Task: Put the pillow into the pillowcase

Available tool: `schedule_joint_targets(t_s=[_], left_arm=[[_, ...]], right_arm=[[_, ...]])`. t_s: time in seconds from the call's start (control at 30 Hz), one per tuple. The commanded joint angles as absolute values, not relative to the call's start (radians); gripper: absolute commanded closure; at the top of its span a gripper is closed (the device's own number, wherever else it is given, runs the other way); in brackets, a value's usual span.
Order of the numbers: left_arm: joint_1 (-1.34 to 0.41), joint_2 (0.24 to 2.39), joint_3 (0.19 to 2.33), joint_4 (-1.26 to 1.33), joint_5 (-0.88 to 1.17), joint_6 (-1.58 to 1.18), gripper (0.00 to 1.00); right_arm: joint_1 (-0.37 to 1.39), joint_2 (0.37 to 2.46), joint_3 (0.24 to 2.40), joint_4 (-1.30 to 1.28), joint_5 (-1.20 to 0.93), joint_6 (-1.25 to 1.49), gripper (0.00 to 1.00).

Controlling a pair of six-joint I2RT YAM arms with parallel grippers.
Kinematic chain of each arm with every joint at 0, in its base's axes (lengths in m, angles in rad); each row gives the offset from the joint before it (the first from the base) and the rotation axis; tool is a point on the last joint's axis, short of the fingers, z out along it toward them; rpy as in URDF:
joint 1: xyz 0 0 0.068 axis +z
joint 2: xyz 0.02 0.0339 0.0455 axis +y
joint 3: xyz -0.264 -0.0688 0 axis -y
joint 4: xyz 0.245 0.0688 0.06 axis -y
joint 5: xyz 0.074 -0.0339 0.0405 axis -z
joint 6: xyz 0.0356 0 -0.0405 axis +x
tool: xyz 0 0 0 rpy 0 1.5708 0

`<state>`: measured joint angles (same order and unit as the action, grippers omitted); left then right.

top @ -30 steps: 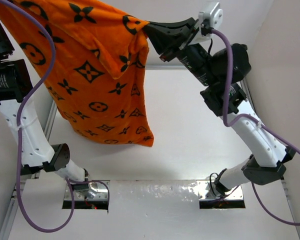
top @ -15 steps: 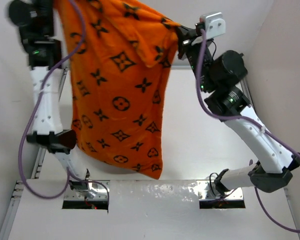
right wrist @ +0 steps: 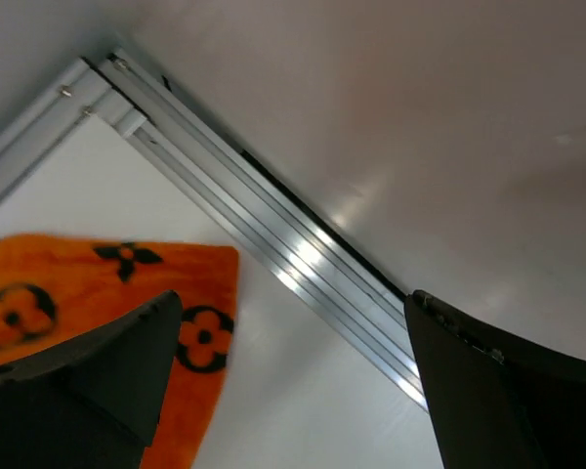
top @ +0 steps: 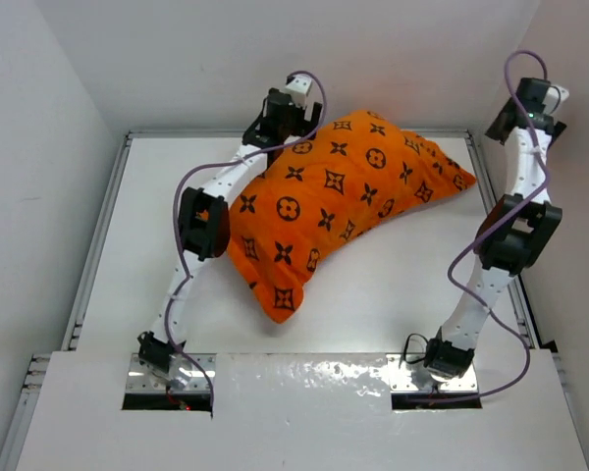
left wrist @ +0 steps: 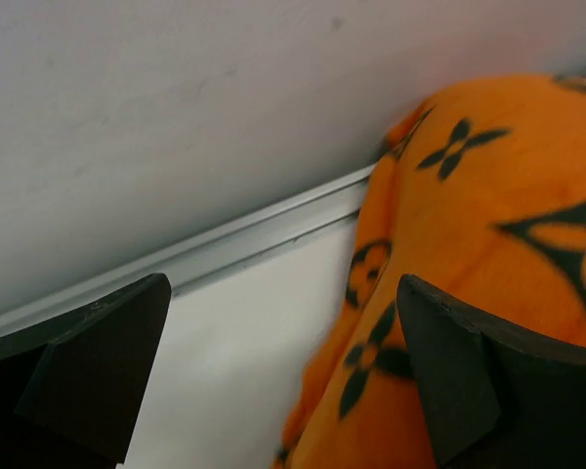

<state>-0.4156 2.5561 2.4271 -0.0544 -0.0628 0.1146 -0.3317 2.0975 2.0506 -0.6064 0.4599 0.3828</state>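
As it lies, the pillowcase runs near-left to far-right.

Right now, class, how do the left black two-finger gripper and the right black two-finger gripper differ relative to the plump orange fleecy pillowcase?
The left gripper sits beside the far edge of the pillowcase; the right gripper stands clear of its right corner. Fabric fills much of the left gripper's view; the right gripper's shows only a flat corner. Both are open, holding nothing.
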Motion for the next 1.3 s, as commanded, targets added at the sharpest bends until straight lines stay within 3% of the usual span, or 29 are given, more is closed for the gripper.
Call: schedule_joint_targets(t_s=[0.0,0.2,0.43,0.57,0.8,0.97,1.13,1.27], left_arm=[[-0.322,2.280,2.436,0.049,-0.101,0.092,0.00],[-0.264,2.105,2.395,-0.195,-0.072,0.167,0.00],[-0.152,1.953,2.303,-0.406,-0.035,0.169,0.00],[-0.083,1.841,2.183,-0.498,-0.130,0.178,0.00],[-0.018,1.565,1.520,-0.506,-0.293,0.169,0.00],[0.046,1.364,1.060,-0.491,-0.310,0.043,0.02],[0.046,1.047,0.740,-0.346,-0.284,0.067,0.02],[0.044,0.902,0.599,-0.140,-0.267,0.176,0.00]], right_arm=[[-0.330,2.033,2.198,-0.824,0.385,0.446,0.06],[-0.301,1.751,1.731,-0.514,0.146,0.423,0.07],[-0.164,1.583,1.640,-0.511,0.060,0.279,0.05],[-0.156,1.476,1.582,-0.518,-0.061,0.302,0.04],[-0.158,1.178,1.133,-0.439,-0.008,0.310,0.01],[-0.158,1.025,0.780,-0.328,0.066,0.472,0.01],[-0.160,1.012,0.663,-0.402,0.204,0.713,0.01],[-0.158,1.034,0.663,-0.457,0.253,0.681,0.01]])
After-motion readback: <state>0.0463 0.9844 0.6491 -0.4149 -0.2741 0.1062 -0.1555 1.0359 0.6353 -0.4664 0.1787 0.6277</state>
